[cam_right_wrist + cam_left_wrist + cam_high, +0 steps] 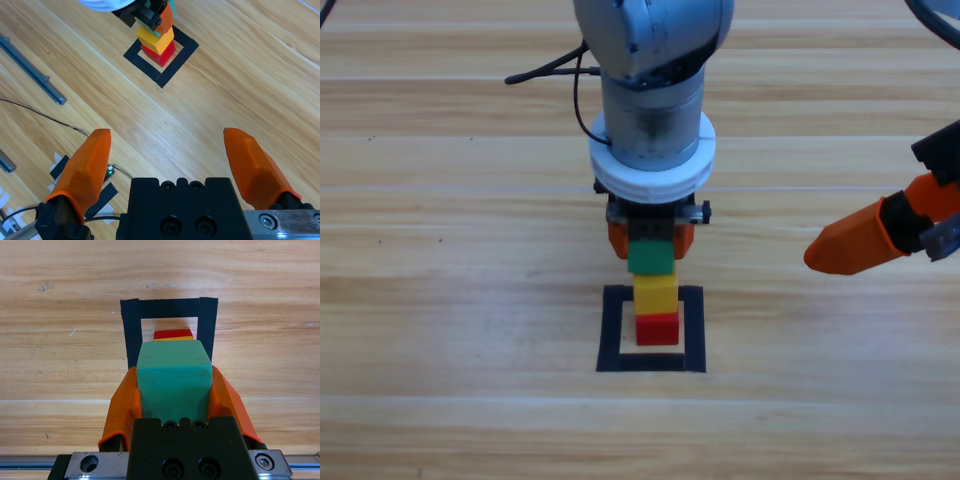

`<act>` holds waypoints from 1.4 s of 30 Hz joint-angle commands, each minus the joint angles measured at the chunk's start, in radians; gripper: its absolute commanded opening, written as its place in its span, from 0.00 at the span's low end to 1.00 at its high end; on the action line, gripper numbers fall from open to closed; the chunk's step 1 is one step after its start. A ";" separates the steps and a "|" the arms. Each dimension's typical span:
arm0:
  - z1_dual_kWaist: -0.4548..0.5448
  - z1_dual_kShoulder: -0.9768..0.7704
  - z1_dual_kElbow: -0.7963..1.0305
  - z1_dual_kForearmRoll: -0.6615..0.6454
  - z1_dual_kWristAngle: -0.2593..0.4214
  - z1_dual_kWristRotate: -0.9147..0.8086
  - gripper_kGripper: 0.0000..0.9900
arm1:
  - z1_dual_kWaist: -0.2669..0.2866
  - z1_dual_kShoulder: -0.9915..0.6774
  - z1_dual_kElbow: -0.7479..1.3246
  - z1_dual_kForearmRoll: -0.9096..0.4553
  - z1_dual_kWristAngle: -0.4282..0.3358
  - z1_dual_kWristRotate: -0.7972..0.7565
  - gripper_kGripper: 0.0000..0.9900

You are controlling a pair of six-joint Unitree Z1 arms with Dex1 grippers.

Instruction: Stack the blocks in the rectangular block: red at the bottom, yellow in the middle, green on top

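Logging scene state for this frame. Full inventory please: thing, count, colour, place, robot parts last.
red cube: 1, red, inside the tape outline, bottom of the stack.
yellow cube: 1, yellow, on the red cube.
green cube: 1, teal-green, on top of the yellow cube, between the left gripper's jaws.
tape outline: 1, black, rectangular, on the table at centre.
table: 1, light wood.
metal rail: 1 clearly seen, grey, at the table edge in the right wrist view.
cables: thin, dark, near that rail.
left gripper: 1, orange jaws, shut on the green cube above the stack.
right gripper: 1, orange jaws, open, waiting at the right edge.
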 commanded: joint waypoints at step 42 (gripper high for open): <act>-0.042 0.004 0.016 0.007 0.030 -0.037 0.92 | -0.030 0.052 0.013 0.011 0.025 -0.034 1.00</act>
